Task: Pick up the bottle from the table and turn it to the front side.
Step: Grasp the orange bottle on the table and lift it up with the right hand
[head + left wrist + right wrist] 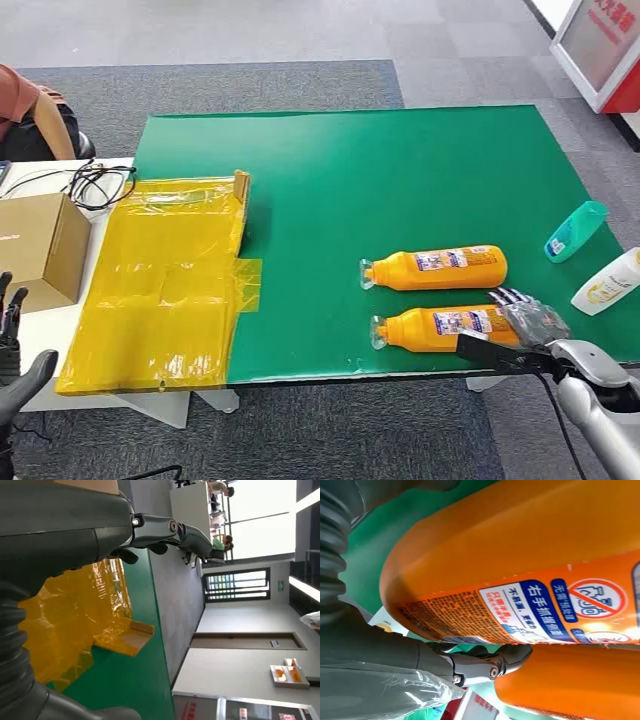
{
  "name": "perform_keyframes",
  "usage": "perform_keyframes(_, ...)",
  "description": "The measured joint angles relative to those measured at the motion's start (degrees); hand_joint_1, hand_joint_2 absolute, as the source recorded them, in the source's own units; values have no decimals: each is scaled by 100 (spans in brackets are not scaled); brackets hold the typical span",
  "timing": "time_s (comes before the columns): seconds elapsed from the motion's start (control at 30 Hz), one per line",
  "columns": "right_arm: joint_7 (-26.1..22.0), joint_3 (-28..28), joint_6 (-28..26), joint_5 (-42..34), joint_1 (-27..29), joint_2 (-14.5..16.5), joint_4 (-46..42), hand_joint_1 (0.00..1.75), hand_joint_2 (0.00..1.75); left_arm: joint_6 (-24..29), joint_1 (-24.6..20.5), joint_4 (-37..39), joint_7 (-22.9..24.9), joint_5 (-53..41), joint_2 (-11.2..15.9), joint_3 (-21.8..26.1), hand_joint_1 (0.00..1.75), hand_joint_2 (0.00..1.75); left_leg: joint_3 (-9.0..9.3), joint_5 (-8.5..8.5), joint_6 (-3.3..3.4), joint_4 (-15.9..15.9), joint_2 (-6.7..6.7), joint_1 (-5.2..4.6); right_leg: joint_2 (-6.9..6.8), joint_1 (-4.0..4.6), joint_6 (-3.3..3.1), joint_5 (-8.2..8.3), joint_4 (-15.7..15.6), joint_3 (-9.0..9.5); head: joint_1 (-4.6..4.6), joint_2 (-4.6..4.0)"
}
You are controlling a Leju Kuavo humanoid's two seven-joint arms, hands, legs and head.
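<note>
Two orange bottles lie on their sides on the green table, caps pointing left. The nearer bottle rests by the front edge, the farther bottle just behind it. My right hand is at the nearer bottle's base end, with fingers over its far side and the thumb stretched along its front. In the right wrist view a dark finger lies between the nearer bottle and the farther bottle. The nearer bottle still rests on the table. My left hand hangs at the lower left, fingers spread, holding nothing.
A teal bottle and a white bottle lie at the table's right edge. Yellow plastic sheet covers the left end. A cardboard box and cables sit on the white side table. A person is at far left.
</note>
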Motion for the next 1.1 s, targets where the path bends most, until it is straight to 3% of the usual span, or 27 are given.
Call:
perform_keyframes(0.8, -57, 65, -206, -146, -46, 12, 118, 175, 175, 62, 65, -11, 80, 95, 15, -46, 0, 175, 3, 0, 0, 0, 0, 0, 0, 0, 0, 0, 0, 3, 1, 0)
perform_keyframes(1.1, -708, -430, -328, -1838, 328, 420, -207, 175, 175, 108, 23, 1, 182, 252, 24, -46, 0, 175, 2, -1, -1, 0, 0, 1, 0, 1, -2, -2, 1, 0, 0, 0)
